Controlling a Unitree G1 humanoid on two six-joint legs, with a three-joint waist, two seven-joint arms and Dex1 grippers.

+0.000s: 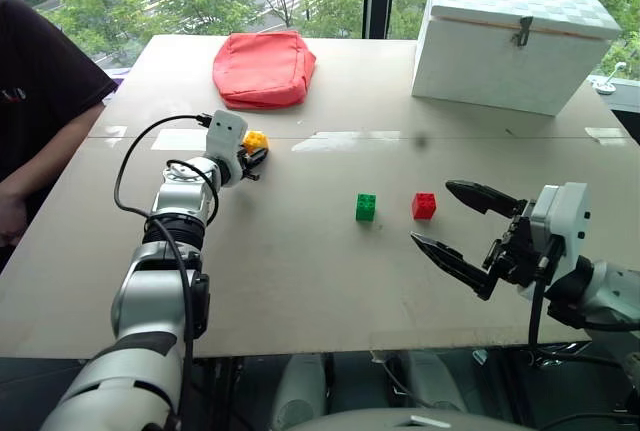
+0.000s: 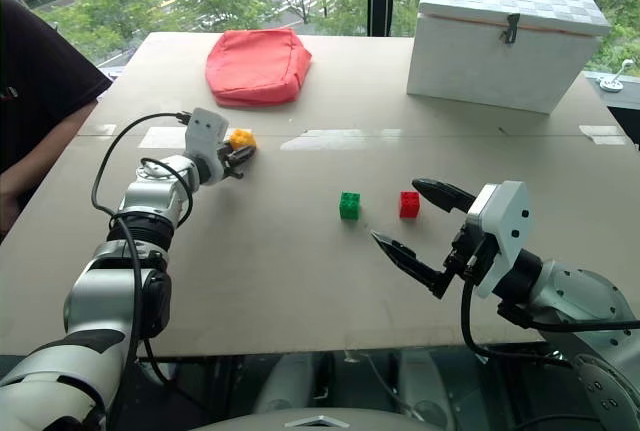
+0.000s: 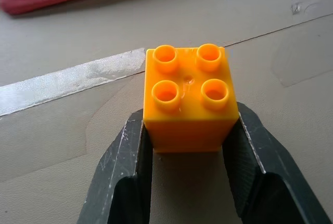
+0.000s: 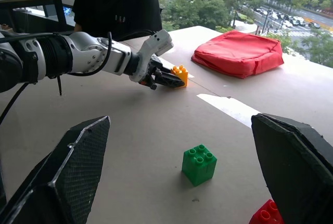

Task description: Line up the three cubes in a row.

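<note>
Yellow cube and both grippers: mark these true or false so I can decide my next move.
1. The left gripper is shut on the yellow cube. True.
2. The right gripper holds the red cube. False: its jaws stand open and empty, and the red cube sits on the table.
3. The green cube and the red cube stand side by side, apart. True.
4. The yellow cube is already in line with the other two. False: it lies far off to the left, near the red pouch.
</note>
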